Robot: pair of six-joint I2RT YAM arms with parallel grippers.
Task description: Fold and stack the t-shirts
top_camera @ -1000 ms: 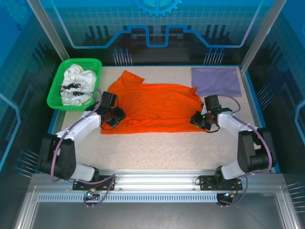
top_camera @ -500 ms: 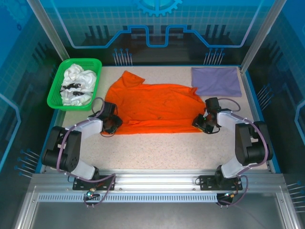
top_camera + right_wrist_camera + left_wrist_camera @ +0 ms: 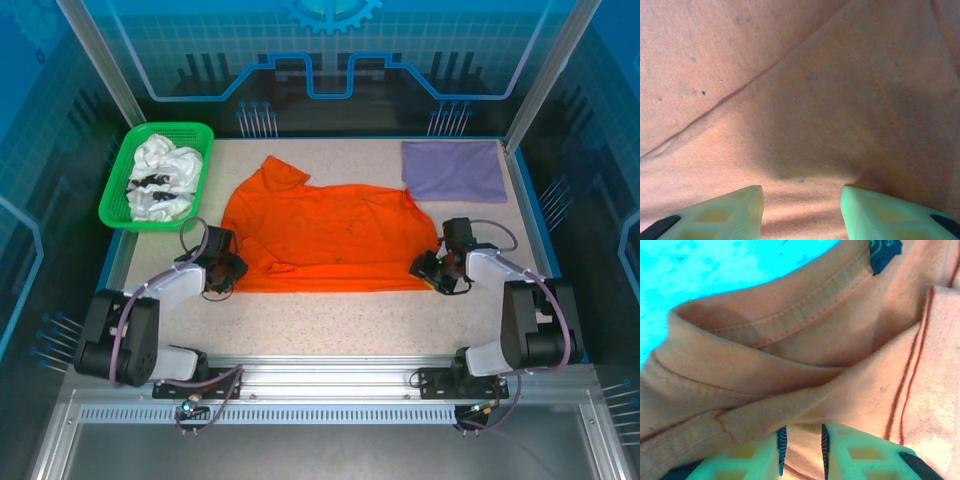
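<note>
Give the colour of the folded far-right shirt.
Pale lavender folded t-shirt; best in top external view.

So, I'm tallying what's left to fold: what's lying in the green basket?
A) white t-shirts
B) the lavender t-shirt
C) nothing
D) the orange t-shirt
A: crumpled white t-shirts sit in the green basket; the orange t-shirt and lavender t-shirt lie on the table.

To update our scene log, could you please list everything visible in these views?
orange t-shirt: one, bright orange, spread at table centre.
lavender t-shirt: one, pale purple, folded, far right corner.
white t-shirts: count unclear, white with black print, bunched in the basket.
basket: one, green plastic, far left corner.
table: one, speckled beige.
left gripper: one, pale green fingers narrowly apart at the orange t-shirt's collar.
right gripper: one, pale green fingers open over orange cloth.
</note>
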